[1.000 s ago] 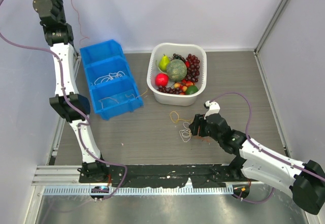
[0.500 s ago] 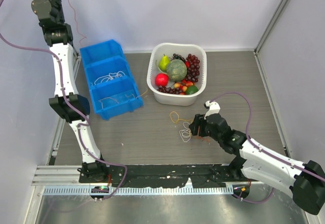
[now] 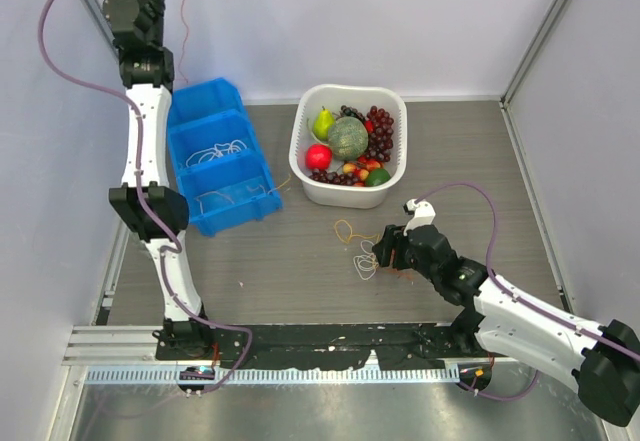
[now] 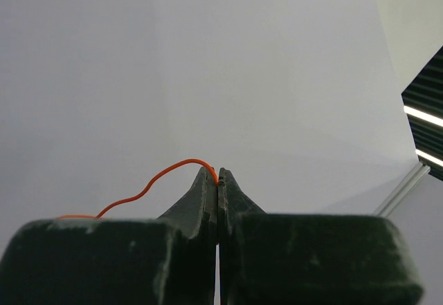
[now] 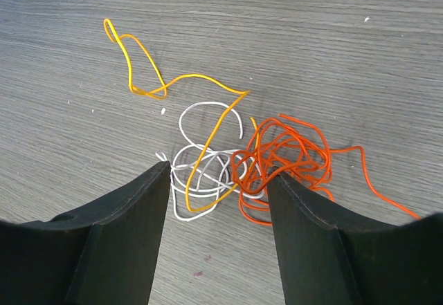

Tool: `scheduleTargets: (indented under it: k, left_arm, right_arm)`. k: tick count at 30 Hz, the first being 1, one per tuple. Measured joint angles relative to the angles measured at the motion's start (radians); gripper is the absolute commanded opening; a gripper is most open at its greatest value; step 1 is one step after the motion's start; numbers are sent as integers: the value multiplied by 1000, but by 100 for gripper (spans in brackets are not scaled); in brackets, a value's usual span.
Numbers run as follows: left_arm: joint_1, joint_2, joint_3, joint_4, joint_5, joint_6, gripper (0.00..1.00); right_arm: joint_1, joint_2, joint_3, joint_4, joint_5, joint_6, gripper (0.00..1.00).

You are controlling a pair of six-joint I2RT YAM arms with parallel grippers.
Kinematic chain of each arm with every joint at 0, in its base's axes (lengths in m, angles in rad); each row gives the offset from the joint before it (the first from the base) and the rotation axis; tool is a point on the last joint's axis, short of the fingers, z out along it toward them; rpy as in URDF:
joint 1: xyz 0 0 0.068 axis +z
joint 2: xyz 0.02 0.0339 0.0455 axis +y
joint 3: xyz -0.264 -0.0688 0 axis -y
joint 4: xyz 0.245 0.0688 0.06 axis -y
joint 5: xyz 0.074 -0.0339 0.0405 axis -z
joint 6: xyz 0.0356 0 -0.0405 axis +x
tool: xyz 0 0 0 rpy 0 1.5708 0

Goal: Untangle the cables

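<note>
Cables [image 5: 239, 163] are logged as one small knot on the tabletop [image 5: 360, 49], with white, yellow-orange and orange-red loops interlaced. Right claw [image 5: 218, 173] is spread wide over the knot, nothing gripped. Left claw [image 4: 218, 179] is closed on an orange-red strand [image 4: 156, 179], raised high. Cords are judged light, limp and springy; a free outer loop is preferred for pinching, not the dense core

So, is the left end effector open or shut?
Shut. The left end effector has its fingers pressed together, pinching a thin orange cable at the tips.
</note>
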Motion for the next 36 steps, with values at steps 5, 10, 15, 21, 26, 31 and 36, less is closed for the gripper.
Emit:
scheduleTargets:
  k: [5, 10, 15, 21, 26, 31, 36]
  left_arm:
    - [-42, 17, 23, -51, 58, 10, 0]
    - [-51, 16, 18, -78, 113, 40, 0]
    - [-46, 9, 31, -135, 207, 58, 0]
    - [-45, -129, -34, -165, 278, 138, 0]
    - [-45, -293, -36, -153, 274, 240, 0]
    - [-43, -343, 28, -88, 258, 265, 0]
    - [-18, -277, 41, -58, 249, 233, 0]
  right_arm:
    - [0, -2, -2, 4, -1, 0, 63]
    - [0, -2, -5, 6, -2, 0, 63]
    - [-1, -1, -8, 10, -5, 0, 63]
    - [-1, -1, -9, 12, -9, 0, 63]
    - [-1, -1, -9, 13, -12, -1, 63]
    - [-2, -1, -9, 12, -12, -1, 63]
    - [-2, -1, -9, 13, -12, -1, 63]
